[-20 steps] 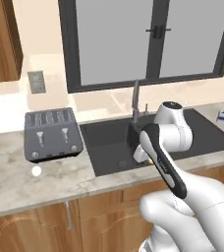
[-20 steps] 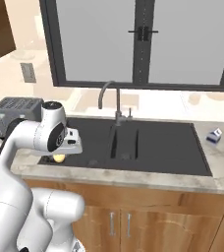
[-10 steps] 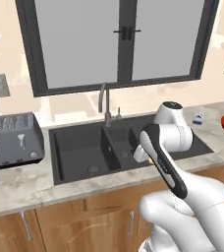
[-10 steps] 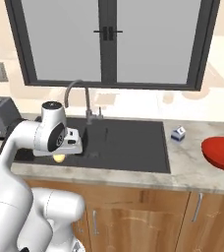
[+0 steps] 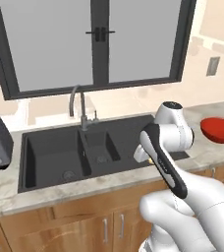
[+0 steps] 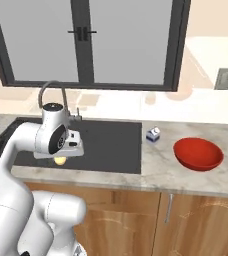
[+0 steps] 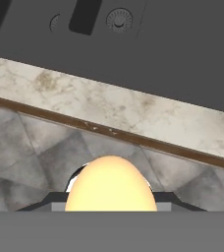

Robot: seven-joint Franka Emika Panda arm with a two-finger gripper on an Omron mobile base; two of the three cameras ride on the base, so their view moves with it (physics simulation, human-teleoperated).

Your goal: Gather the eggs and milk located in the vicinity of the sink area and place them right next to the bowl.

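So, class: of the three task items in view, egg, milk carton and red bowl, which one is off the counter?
The egg: the gripper holds it by the sink's front edge, while the milk carton and red bowl sit on the counter.

Dark-framed window [image 5: 92, 44] on cream wall above marble counter [image 6: 186, 175]. Wood cabinets [image 6: 186, 225] with metal handles below the counter; wall outlet [image 6: 225, 78] right of window. Grey tiled floor [image 7: 30, 162] under counter edge.
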